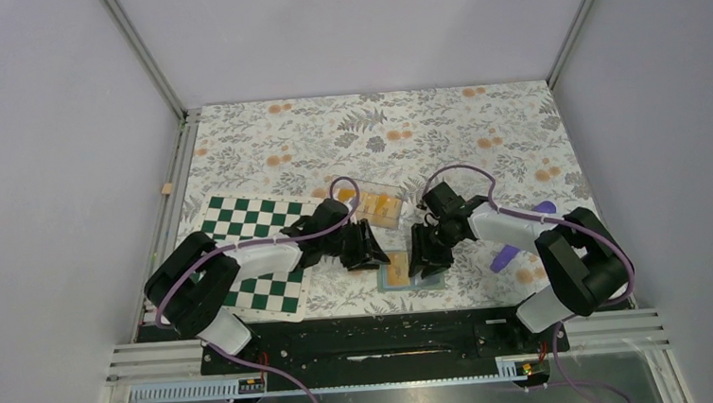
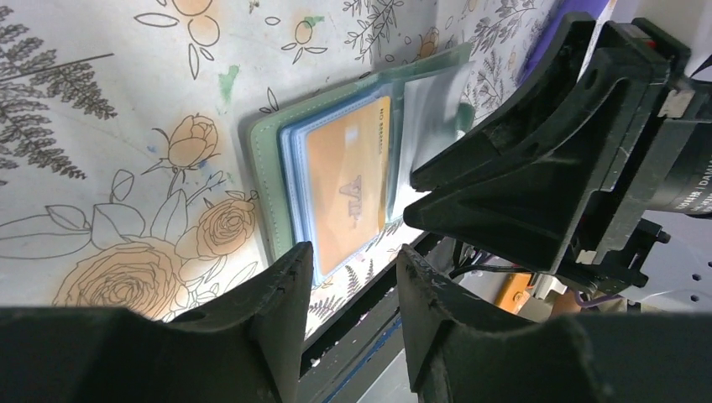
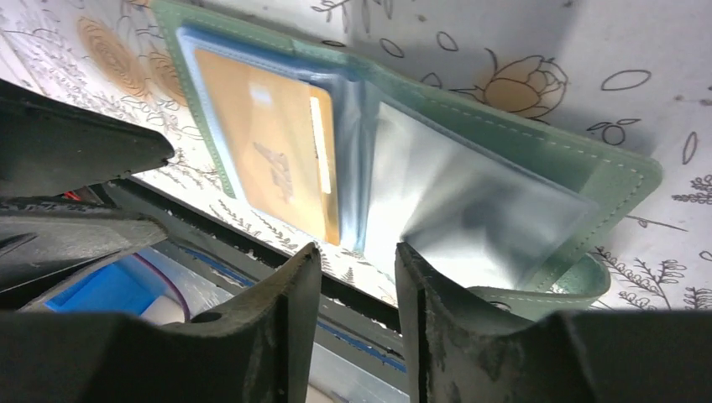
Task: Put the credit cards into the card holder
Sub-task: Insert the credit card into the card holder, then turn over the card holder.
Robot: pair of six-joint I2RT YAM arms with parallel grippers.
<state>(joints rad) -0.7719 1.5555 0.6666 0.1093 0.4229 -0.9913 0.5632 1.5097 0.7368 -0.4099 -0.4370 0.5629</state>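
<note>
Flowered table [image 1: 518, 124], chequered board [image 1: 250, 223] lying off to the left. Both grippers are crowding over the green card holder [image 3: 537, 155], which is lying open near the front edge. The left gripper [image 2: 353, 260] is hanging released and empty, and the right gripper [image 3: 357, 252] is parted too, gripping nothing. One orange card [image 3: 260, 159] is sitting in the holder beside an empty clear sleeve [image 3: 470, 193], while spare cards [image 1: 372, 205] are waiting in the clear tray [image 1: 340, 186]. Danger: fingers clashing, or nudging the holder shut.

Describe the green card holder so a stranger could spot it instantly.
At the floral tablecloth's near edge, between the left gripper and right gripper, sits a green folding card holder, open. Unlike the green-and-white chequered board and clear plastic box, its transparent sleeves show one orange card.
</note>
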